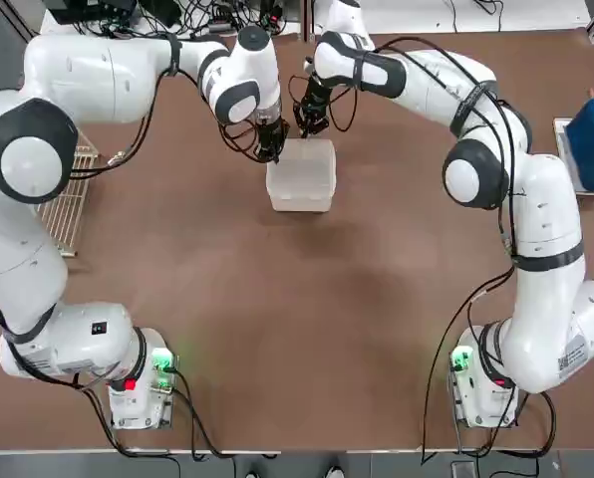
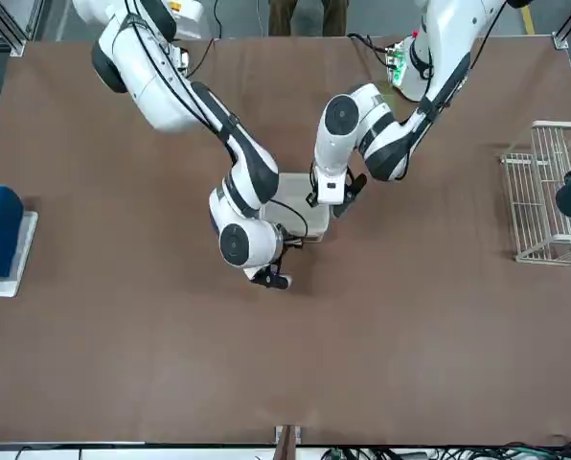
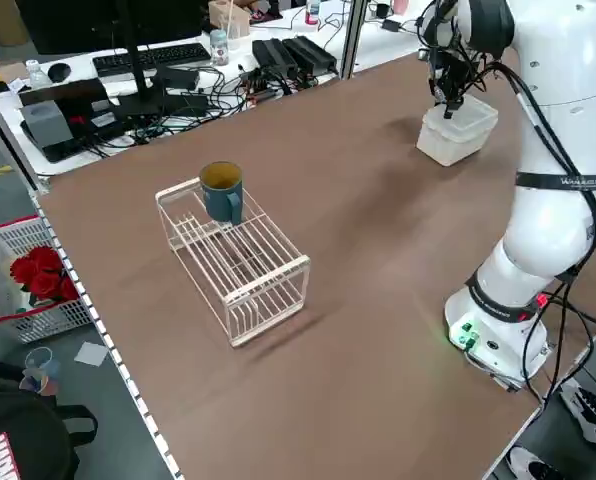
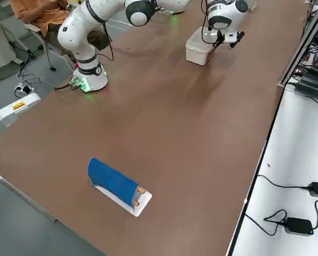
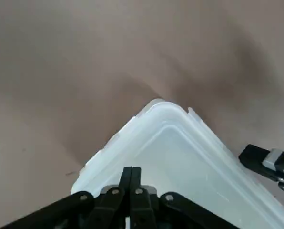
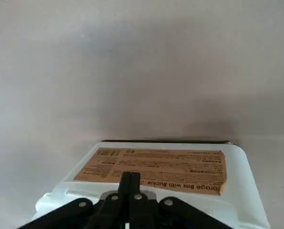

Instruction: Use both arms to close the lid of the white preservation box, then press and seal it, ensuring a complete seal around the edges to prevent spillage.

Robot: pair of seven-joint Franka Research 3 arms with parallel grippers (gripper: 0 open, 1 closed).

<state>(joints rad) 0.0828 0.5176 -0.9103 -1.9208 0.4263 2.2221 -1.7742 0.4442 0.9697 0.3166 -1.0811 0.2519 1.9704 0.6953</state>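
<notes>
So the brown bench point(image 1: 277, 319) has a white wire rack point(image 3: 238, 270) over on the robot's left with a dark teal mug point(image 3: 222, 192) on it, and a blue roll-like thing point(image 4: 113, 182) on a white tray point(image 4: 143, 204) over on the right, plus a person point(image 4: 33, 12) sitting past the bench. The white preservation box point(image 3: 446, 148) is out toward the far side from the robot's bases, between the two arms' ends, with the lid point(image 5: 180, 157) lying on top. Left gripper point(image 5: 132, 169) has its jaws pressed together, nothing pinched, and they're right over a corner area of the lid. Right gripper point(image 6: 131, 175) is at the box's far end, jaws also pressed together and empty, close by the brown label point(image 6: 166, 171). Can't tell if either one's actually touching plastic, or whether the edges are fully sealed tbh.
</notes>
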